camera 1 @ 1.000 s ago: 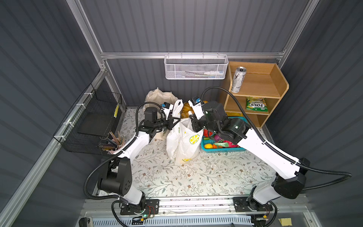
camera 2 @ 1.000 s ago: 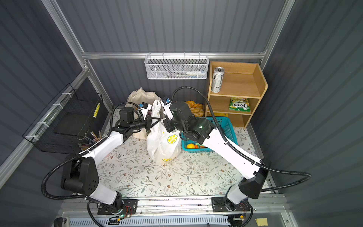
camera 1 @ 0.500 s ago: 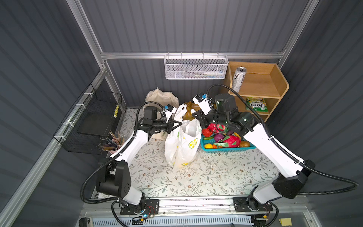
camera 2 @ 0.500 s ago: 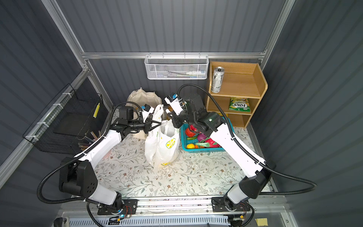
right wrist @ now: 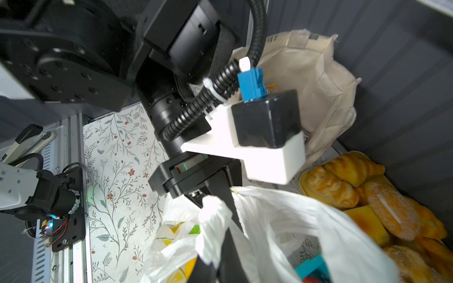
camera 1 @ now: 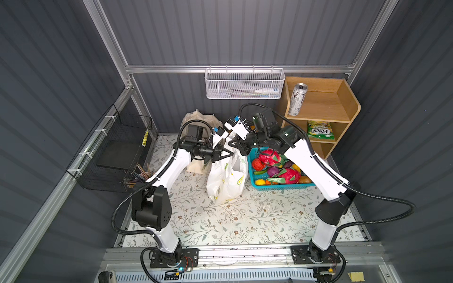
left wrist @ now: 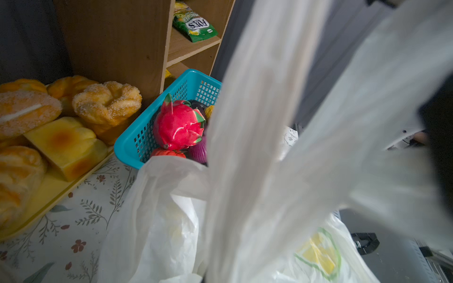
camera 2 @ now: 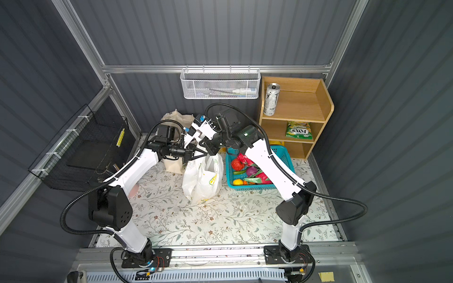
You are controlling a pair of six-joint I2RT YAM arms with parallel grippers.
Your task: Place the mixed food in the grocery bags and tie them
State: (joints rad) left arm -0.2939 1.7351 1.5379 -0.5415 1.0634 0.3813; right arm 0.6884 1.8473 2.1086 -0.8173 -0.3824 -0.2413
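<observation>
We find the left gripper (camera 1: 226, 154) and the right gripper (camera 1: 235, 146) nearly tip to tip above the plastic carrier (camera 1: 226, 180). Each is clamped on the film of the carrier's handles (left wrist: 257, 117), which are drawn up into taut strips. The carrier stands on the floral table (camera 1: 245, 215), just beside the teal basket (camera 1: 282, 188) of fruit and in front of the canvas tote (camera 1: 195, 117). The drink can (camera 1: 297, 99) stands upright on the upper level of the wooden shelf (camera 1: 343, 98). The green FOX'S pouch (camera 1: 318, 131) lies on the level below.
</observation>
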